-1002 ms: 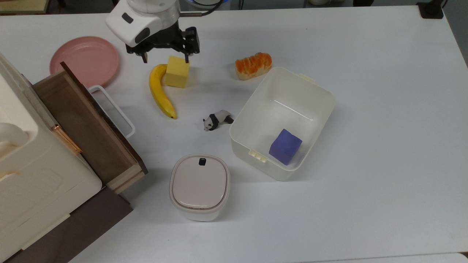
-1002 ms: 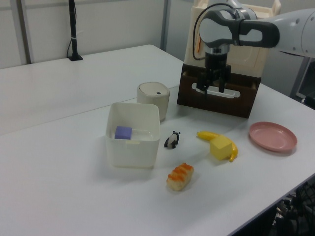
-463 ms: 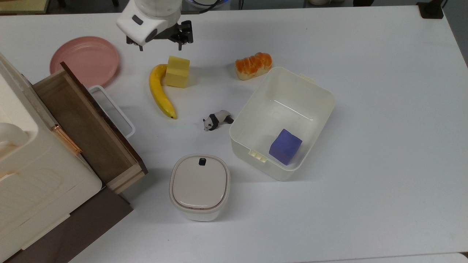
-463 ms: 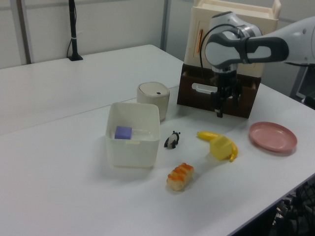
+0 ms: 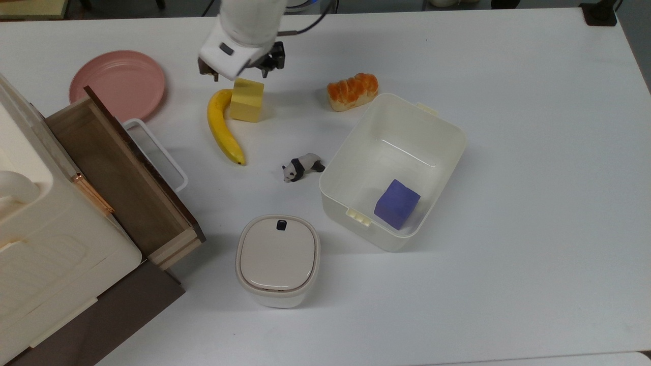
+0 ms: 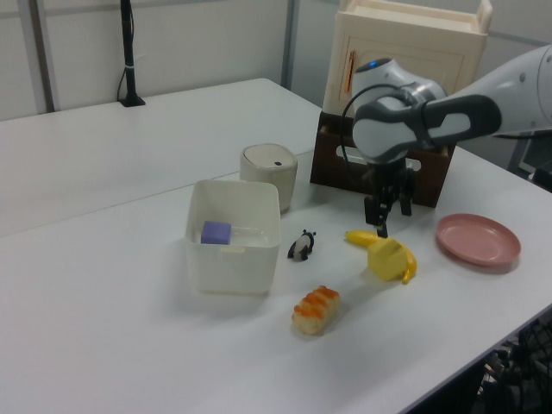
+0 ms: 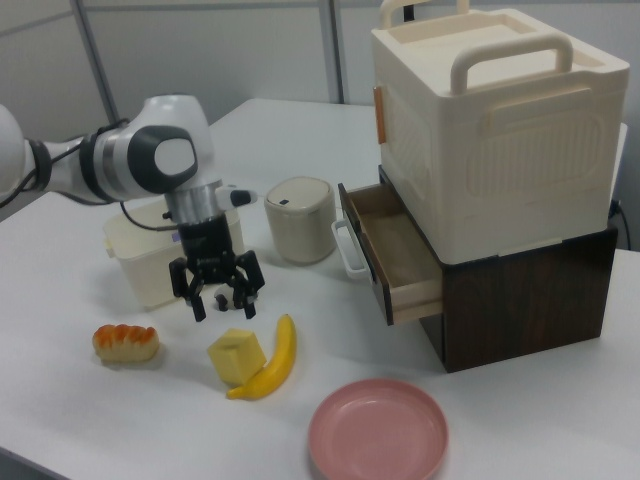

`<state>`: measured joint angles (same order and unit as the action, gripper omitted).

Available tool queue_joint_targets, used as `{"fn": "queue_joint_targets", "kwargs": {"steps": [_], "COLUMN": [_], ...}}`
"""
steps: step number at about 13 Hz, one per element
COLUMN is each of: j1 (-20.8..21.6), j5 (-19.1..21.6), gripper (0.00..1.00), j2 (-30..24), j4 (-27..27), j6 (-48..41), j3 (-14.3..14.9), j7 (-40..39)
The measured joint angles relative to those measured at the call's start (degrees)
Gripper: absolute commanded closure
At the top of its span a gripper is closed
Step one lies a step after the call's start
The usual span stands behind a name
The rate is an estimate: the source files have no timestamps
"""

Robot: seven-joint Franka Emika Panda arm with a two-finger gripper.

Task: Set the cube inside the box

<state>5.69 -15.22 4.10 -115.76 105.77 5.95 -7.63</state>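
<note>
The yellow cube (image 5: 247, 100) rests on the white table, touching the upper end of a banana (image 5: 224, 127). My gripper (image 5: 239, 75) hovers just above the cube's far edge, open, with nothing between its fingers. From the right view, the gripper (image 7: 222, 303) hangs a little above and behind the cube (image 7: 238, 355). In the left view, the gripper (image 6: 385, 217) is over the cube (image 6: 388, 257). The cream-white box (image 5: 447, 133) stands to the top view's right, with a purple-blue cube (image 5: 397, 203) inside it.
A bread loaf (image 5: 352, 90) lies by the box's far corner, and a panda figure (image 5: 302, 166) sits between banana and box. A lidded white container (image 5: 277, 259), a pink plate (image 5: 118, 84) and an open wooden drawer (image 5: 122, 173) under a cream case are on the top view's left.
My gripper has come down until it hangs over the yellow cube. It stayed open. The cube and the other objects have not moved.
</note>
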Motion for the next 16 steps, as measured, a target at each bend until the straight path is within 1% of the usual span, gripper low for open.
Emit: {"fn": "queue_joint_targets", "kwargs": {"steps": [4, 7, 8, 9, 10, 11, 12, 13, 14, 15, 16], "j1": [3.20, 2.89, 2.37, 1.31, 0.55, 0.32, 0.31, 0.37, 0.44, 0.49, 0.56], "j5": [-2.46, -4.83, -5.83, -6.91, -7.73, -8.09, -8.28, -8.30, -8.31, -8.31, -8.31], "gripper": [0.00, 0.04, 0.08, 0.22, 0.40, 0.61, 0.78, 0.89, 0.97, 1.00, 1.00], "j2": [1.32, 3.05, 3.73, 4.64, 5.27, 5.51, 5.62, 5.61, 5.53, 5.50, 5.50], "j4": [-3.84, -4.65, -4.70, -4.70, -4.70, -4.70, -4.70, -4.63, -4.49, -4.42, -4.36], "j6": [2.06, 4.72, 5.62, 6.63, 7.32, 7.52, 7.55, 7.55, 7.55, 7.55, 7.55], "j3": [-0.03, 0.07, 0.13, 0.21, 0.25, 0.26, 0.25, 0.23, 0.21, 0.19, 0.17], "j7": [3.87, 4.21, 4.27, 4.29, 4.29, 4.29, 4.29, 4.29, 4.29, 4.37, 4.77]}}
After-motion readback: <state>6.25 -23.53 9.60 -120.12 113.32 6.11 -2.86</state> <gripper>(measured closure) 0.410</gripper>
